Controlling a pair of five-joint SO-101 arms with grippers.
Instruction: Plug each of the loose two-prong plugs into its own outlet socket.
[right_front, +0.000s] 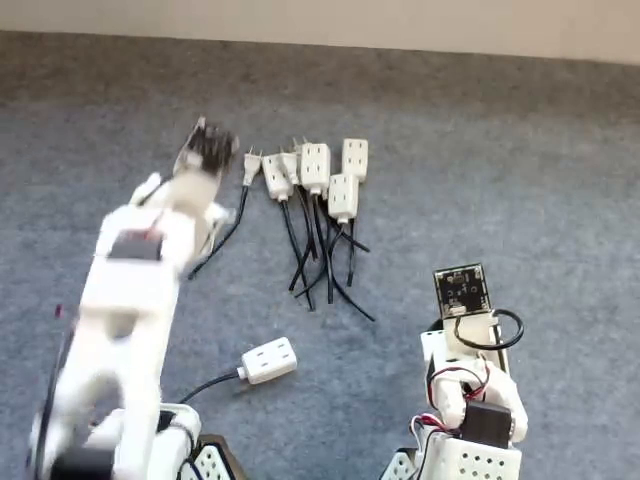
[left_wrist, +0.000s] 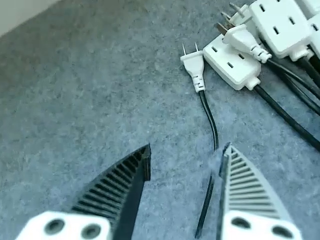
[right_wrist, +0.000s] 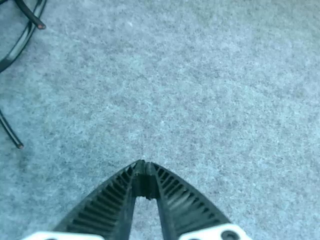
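So the left tool (left_wrist: 186, 150) hangs low over the grey table (right_front: 540, 140) with its toothed fingers spread apart and nothing clamped between them. A thin black cord (left_wrist: 210, 120) runs along the table under that gap, closer to one finger. My guess is it's lined up along the cord on purpose, since the loose plug (left_wrist: 193, 64) sits just ahead at the end of it, prongs pointing away from the tool.

The plug is small and white, lying flat, with two flat metal prongs and a ribbed neck where the cord goes in. It's just beside a white socket block (left_wrist: 231, 62) but not in it. A second plug (left_wrist: 241, 36) rests across that block's far end, also not plugged in. In the high view the rest of the blocks are bunched there with their cords fanning back toward the arms, and one more socket (right_front: 268, 360) lies alone near the left arm's base.

The right tool (right_wrist: 145, 172) has its fingers pressed together on nothing, over bare table well apart from the pile, looks parked out of the way
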